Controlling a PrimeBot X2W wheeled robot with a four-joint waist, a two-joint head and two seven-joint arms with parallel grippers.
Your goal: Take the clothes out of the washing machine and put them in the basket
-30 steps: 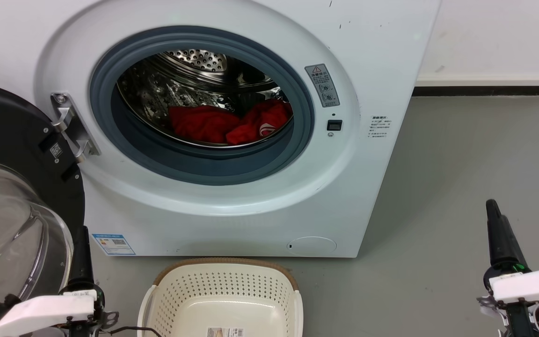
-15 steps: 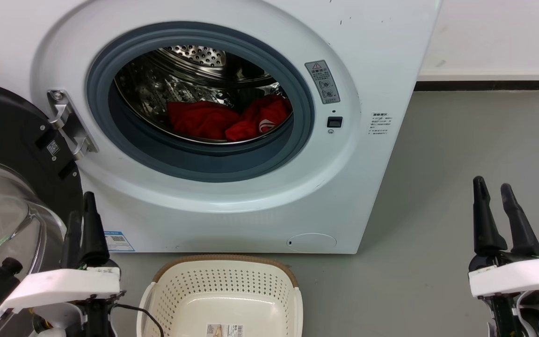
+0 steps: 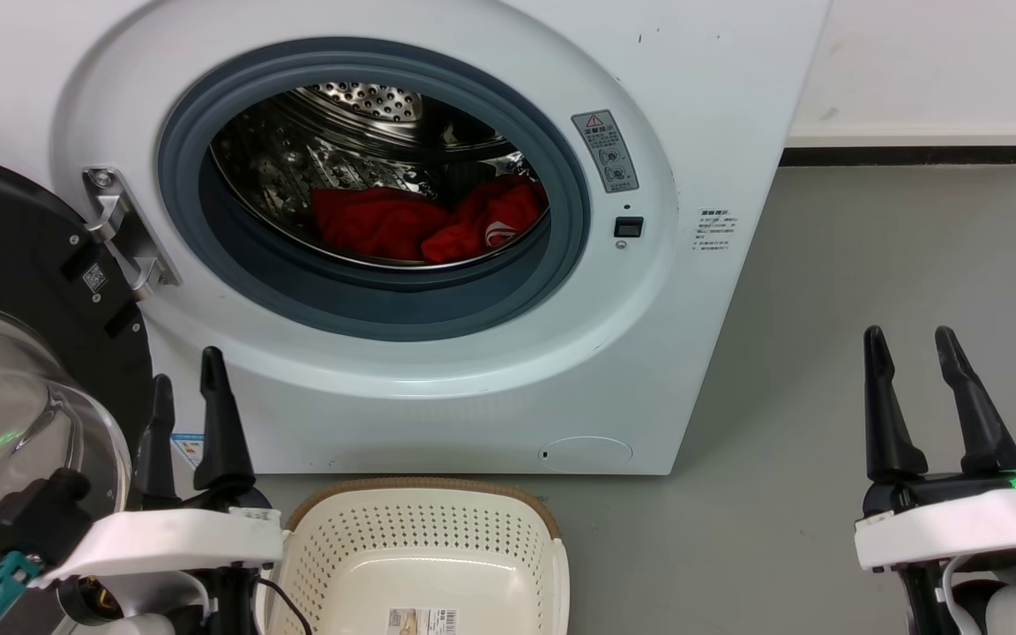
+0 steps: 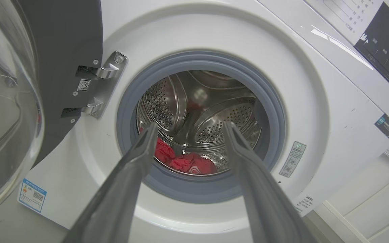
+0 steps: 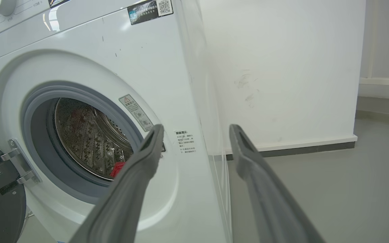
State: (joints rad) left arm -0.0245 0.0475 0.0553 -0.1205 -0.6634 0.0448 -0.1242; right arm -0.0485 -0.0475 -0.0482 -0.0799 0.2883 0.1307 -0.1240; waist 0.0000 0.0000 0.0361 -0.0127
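The white washing machine (image 3: 437, 406) stands with its porthole open, and two red clothes (image 3: 424, 222) lie low in the steel drum, the right one showing a white logo. Through the left wrist view the clothes (image 4: 187, 162) sit at the drum's bottom; a red scrap of the clothes (image 5: 117, 168) also peeks out in the right wrist view. The cream basket (image 3: 424, 529) sits on the floor in front of the washer, with nothing but a label inside. My left gripper (image 3: 183, 370) is open, low left beside the basket. My right gripper (image 3: 907, 339) is open, over the floor to the right.
The black-framed glass door (image 3: 23, 370) hangs open on the left, close to my left arm. Grey floor (image 3: 870, 265) stretches right of the washer to a white wall with a dark baseboard (image 3: 905, 157).
Both grippers have risen into view, the left shifting right toward the basket, the right shifting left. The camera has dipped slightly.
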